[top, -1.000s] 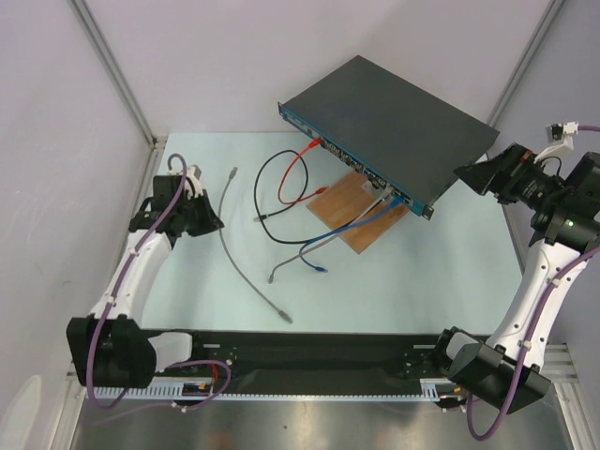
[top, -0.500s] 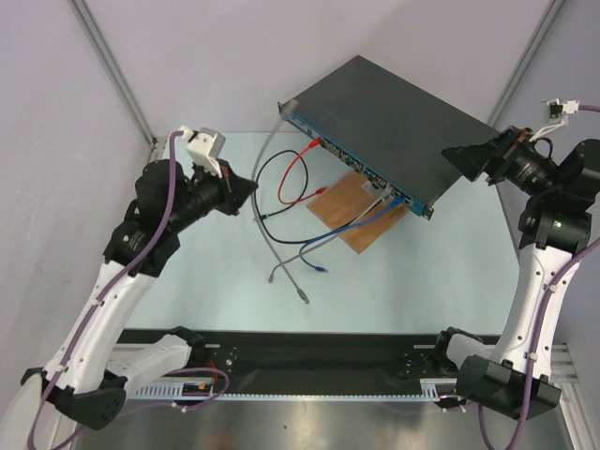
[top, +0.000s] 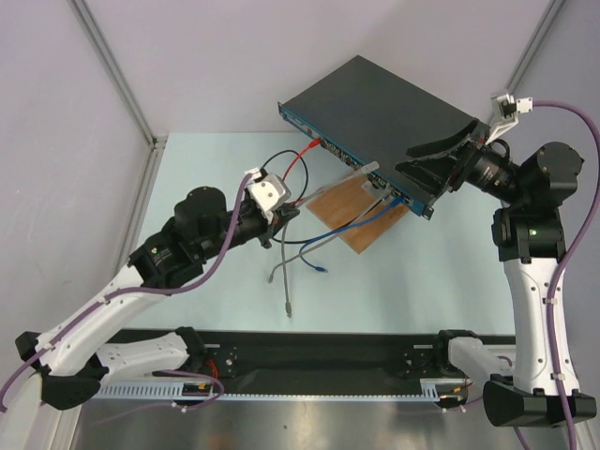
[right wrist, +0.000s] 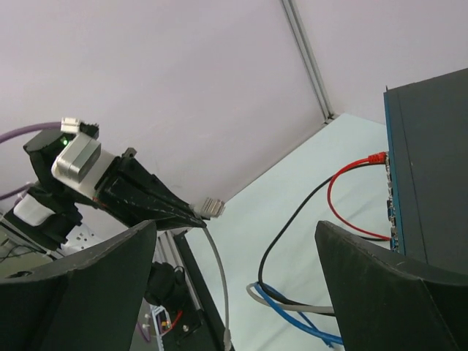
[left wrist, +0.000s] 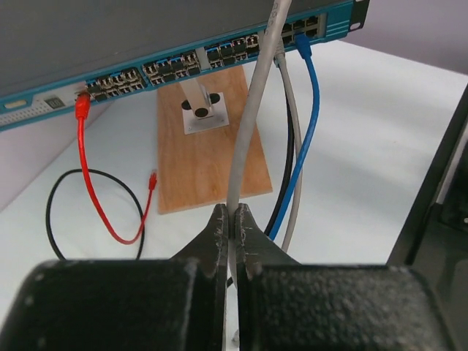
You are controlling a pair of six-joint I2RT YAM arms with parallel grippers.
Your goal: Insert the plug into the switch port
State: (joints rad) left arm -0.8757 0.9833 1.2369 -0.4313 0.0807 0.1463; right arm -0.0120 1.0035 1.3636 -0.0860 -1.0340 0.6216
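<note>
The switch (top: 384,103) is a flat black box with a blue front strip of sockets (left wrist: 175,62), propped above the table at the back. My left gripper (top: 289,214) is shut on a grey cable (left wrist: 245,146) partway along its length (right wrist: 212,207), held in the air in front of the strip. In the left wrist view the cable runs up past the top edge, so its plug is out of that view. The cable's tail (top: 283,281) hangs to the table. My right gripper (top: 441,159) is wide open and empty at the switch's right front corner (right wrist: 431,168).
A brown wooden board (left wrist: 197,161) with a metal bracket (left wrist: 199,106) lies under the front strip. Red (left wrist: 88,168), blue (left wrist: 307,110) and a second grey cable (left wrist: 290,124) are plugged into the strip. A black cable (top: 267,178) loops on the table.
My left arm has lifted the grey cable off the table and carried it right, toward the switch front. My right arm has swung left, its open gripper now at the switch's corner.
</note>
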